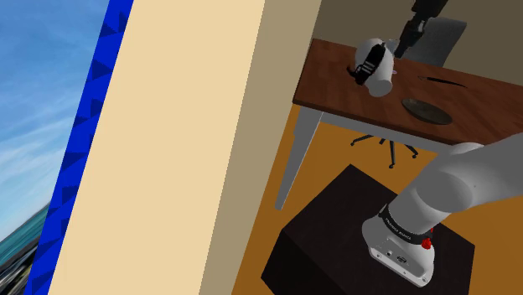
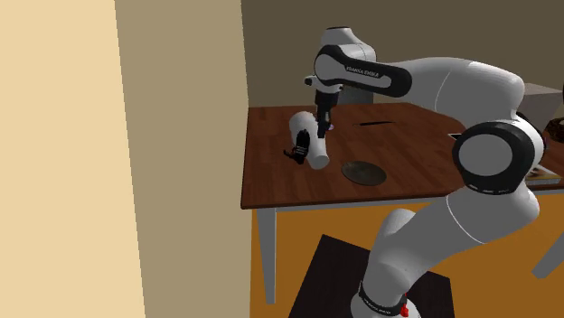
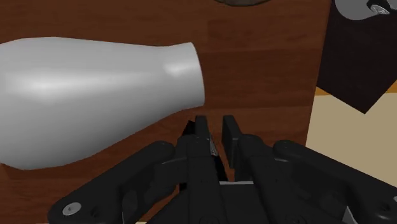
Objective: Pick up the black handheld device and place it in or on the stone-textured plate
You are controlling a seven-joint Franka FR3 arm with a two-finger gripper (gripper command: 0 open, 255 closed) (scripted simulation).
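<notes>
Starting low in the shoulder view, the dark box stand (image 1: 335,226) sits at the lower right, and the white arm (image 1: 469,180) rises from it towards the brown wooden surface (image 1: 335,75) at the upper right.

The dark, round, shallow plate (image 1: 426,109) comes first on that surface. It lies flat near the edge that faces the stand, so I judge a drop there will be easy to reach.

Beyond it the jaws hang low over the wood, close to the surface's side edge. They are drawn almost together, with only a sliver of wood showing between them, and they clasp nothing. A pale, bottle-shaped thing (image 3: 95,95) lies on its side just beside them, untouched. With the jaws empty and narrow, the pick looks not yet begun.

Farthest back, right of the jaws in the shoulder view, lies a thin black sliver (image 1: 444,82), which is not the handheld device; that is the chunky black thing beside the pale bottle-shaped thing. The sliver is long, flat and very low, well apart from the jaws and a little beyond the plate. The device probably calls for the jaws to open first and close across its narrow width from above.
</notes>
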